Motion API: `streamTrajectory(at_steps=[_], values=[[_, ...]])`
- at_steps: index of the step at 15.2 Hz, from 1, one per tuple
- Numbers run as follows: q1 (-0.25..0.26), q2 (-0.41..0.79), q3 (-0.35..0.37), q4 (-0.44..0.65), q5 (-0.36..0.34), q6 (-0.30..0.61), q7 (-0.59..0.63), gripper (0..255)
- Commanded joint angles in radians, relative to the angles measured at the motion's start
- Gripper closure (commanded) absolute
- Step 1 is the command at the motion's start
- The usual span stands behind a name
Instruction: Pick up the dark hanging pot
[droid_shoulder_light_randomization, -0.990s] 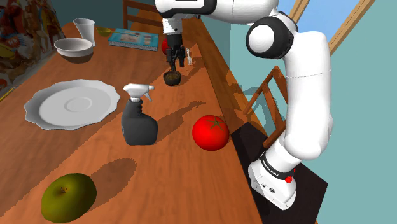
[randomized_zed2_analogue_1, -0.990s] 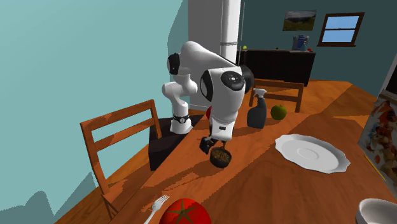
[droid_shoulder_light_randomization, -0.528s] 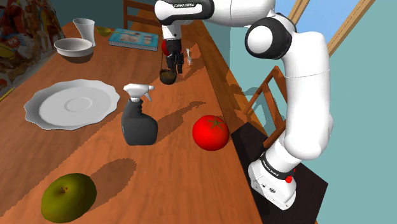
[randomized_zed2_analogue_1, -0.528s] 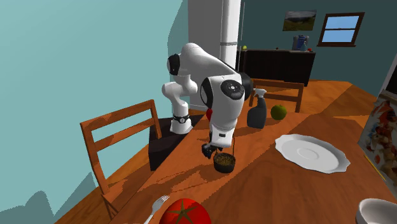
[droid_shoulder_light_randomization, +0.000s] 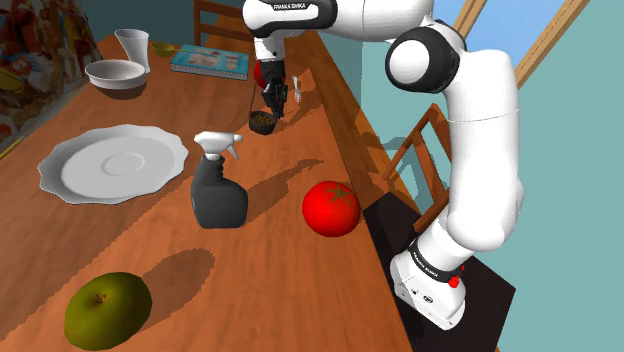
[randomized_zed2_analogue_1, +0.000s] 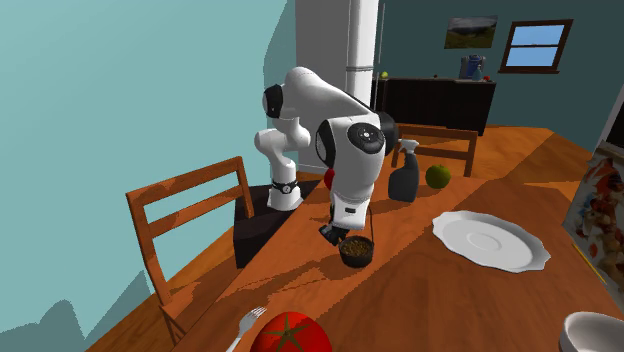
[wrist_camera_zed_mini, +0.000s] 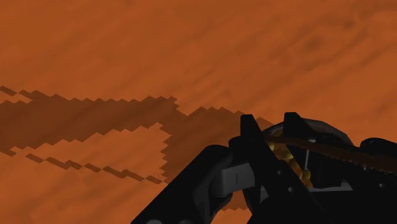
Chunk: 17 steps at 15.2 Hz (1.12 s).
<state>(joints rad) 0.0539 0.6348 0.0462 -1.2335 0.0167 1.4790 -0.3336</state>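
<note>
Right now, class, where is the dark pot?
In the shoulder view the dark pot is just under the jaws, beyond the spray bottle, near the right edge of the wooden table.

The arm (droid_shoulder_light_randomization: 482, 130) stretches far out, hand (droid_shoulder_light_randomization: 269, 98) pointing down (fingers (wrist_camera_zed_mini: 249, 137) seemingly clamped on the pot (droid_shoulder_light_randomization: 262, 122)).

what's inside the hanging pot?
Brown-yellow fill sits near the rim of the hanging pot. Anything beneath the fill is covered; in the wrist view the jaws hide part of it.
</note>
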Motion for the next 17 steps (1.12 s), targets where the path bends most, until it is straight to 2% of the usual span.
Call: streamTrajectory(at_steps=[1, 17], values=[[0.0, 0.005, -0.002, -0.004, -0.002, 0.003, 0.002, 255], [0.001, 0.008, -0.001, 0.205, -0.001, -0.203, 0.008, 255]])
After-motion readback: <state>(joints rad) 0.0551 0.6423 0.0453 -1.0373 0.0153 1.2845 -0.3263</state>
